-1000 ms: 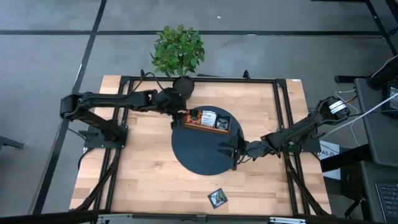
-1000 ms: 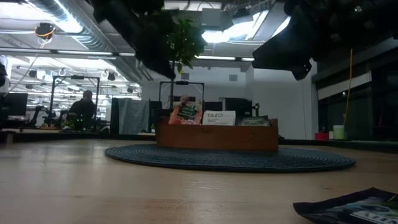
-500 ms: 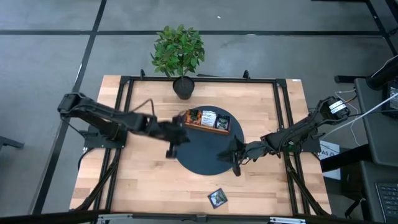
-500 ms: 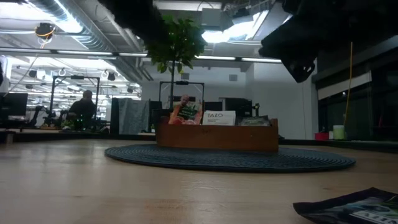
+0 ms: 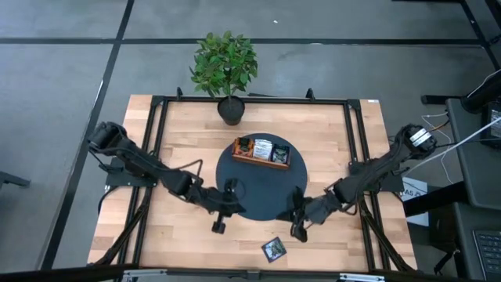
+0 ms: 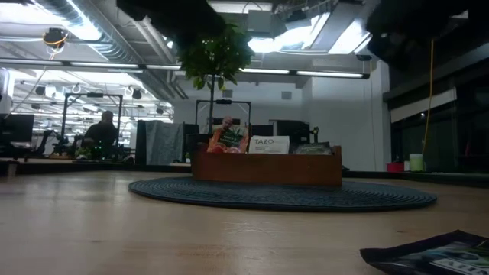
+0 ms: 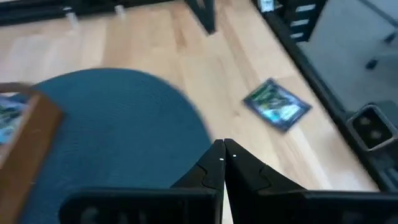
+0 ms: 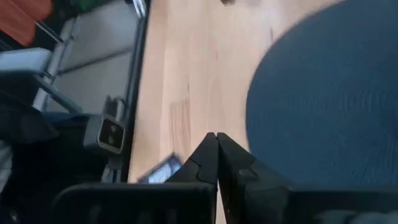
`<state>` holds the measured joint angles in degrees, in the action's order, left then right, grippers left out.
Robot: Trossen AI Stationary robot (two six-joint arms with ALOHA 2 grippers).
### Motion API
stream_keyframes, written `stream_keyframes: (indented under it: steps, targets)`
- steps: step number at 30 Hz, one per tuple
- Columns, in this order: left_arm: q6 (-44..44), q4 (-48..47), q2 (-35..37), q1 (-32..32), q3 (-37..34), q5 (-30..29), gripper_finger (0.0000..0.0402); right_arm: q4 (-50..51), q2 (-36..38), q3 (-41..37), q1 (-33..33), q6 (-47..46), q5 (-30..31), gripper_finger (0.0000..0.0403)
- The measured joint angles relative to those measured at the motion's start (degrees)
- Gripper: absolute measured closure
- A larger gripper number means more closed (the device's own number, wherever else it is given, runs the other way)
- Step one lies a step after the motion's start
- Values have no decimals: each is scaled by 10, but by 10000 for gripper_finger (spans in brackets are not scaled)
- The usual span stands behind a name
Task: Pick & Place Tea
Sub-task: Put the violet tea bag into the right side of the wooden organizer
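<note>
One dark green-black tea sachet lies flat on the bare wood near the table's front edge; it also shows in the left wrist view and the low view. More tea sachets, orange, white and dark, stand on edge in the wooden tray on the round dark mat. My left gripper hovers shut and empty off the mat's near left rim, to the left of the lone sachet. My right gripper hovers shut and empty just right of it.
A potted plant stands at the table's far edge. A black frame runs around the tabletop. Bare wood lies left and right of the mat. People and desks show in the room beyond.
My left gripper has swung from the tray's far left end across the mat's left side toward the table's near edge. My right gripper has gone a little toward the near edge; its fingers, spread a second ago, are now together. The tea has not moved.
</note>
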<state>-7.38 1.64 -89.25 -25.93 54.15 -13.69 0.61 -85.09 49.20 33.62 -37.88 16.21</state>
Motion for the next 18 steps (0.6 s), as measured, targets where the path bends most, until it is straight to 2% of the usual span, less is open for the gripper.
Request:
stream_keyframes:
  steps: [5, 8, 11, 13, 18]
  targets:
    - [-17, 81, -55, -16, 0, 10, 399, 60, -45, 49, 33, -56, 0, 398]
    - [-40, 120, -92, -19, 4, 42, 400, 66, -71, 72, 53, -77, -13, 398]
    - [-56, 95, -129, -22, 41, 58, 399, 73, -87, 83, 77, -90, -11, 400]
    - [-55, 73, -154, -24, 78, 58, 399, 77, -89, 81, 94, -104, 10, 399]
    - [-55, 30, -205, -38, 152, 75, 399, 98, -91, 74, 122, -197, 24, 398]
